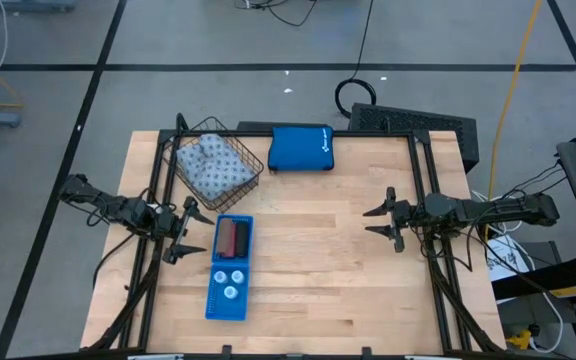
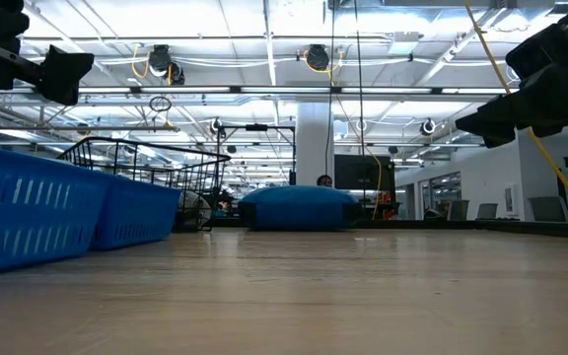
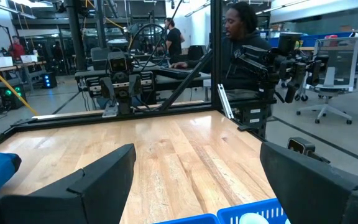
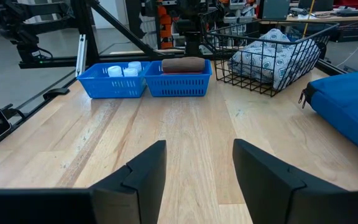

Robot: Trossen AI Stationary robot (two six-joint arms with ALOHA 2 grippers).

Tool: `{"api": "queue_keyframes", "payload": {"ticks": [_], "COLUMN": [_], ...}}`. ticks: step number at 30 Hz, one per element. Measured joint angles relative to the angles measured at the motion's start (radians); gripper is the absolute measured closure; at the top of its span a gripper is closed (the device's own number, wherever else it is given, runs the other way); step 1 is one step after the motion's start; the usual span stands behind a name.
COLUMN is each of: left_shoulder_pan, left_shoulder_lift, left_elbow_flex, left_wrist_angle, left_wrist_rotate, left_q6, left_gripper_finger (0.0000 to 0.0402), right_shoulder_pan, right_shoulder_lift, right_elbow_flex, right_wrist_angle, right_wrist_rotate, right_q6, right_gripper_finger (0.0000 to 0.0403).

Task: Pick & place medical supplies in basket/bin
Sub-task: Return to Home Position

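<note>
Now your left gripper [image 1: 200, 233] gapes empty beside the slatted plastic tray [image 1: 209, 296]; right gripper [image 1: 368, 221] likewise, toward the wooden table's [image 1: 338, 290] right edge.

Bright ceiling lights [image 2: 264, 91] cast soft, faint shadows.

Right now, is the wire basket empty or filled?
Filled: the grey-blue patterned fabric pack lies inside the wire basket, taking up most of it.
</note>
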Motion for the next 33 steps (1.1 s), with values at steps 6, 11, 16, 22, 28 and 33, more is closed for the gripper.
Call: {"api": "queue_keyframes", "payload": {"ticks": [6,11,16,22,28,33], "left_shoulder_pan": [0.000,0.000,0.000,0.000,0.000,0.000], "left_shoulder_lift": [0.000,0.000,0.000,0.000,0.000,0.000], "left_elbow_flex": [0.000,0.000,0.000,0.000,0.000,0.000], "left_wrist_angle": [0.000,0.000,0.000,0.000,0.000,0.000], "left_wrist_rotate": [0.000,0.000,0.000,0.000,0.000,0.000], "left_q6": [0.000,0.000,0.000,0.000,0.000,0.000], "left_gripper_finger": [0.0050,0.0050,0.0050,0.0050,0.0050,0.0050], "right_shoulder_pan": [0.000,0.000,0.000,0.000,0.000,0.000], "right_shoulder_lift": [0.000,0.000,0.000,0.000,0.000,0.000], "right_elbow_flex": [0.000,0.000,0.000,0.000,0.000,0.000], "right_wrist_angle": [0.000,0.000,0.000,0.000,0.000,0.000], "right_wrist_rotate": [0.000,0.000,0.000,0.000,0.000,0.000], "right_q6": [0.000,0.000,0.000,0.000,0.000,0.000], "right_gripper_finger": [0.0228,0.0230,0.0225,0.0229,0.0229,0.0225]}}
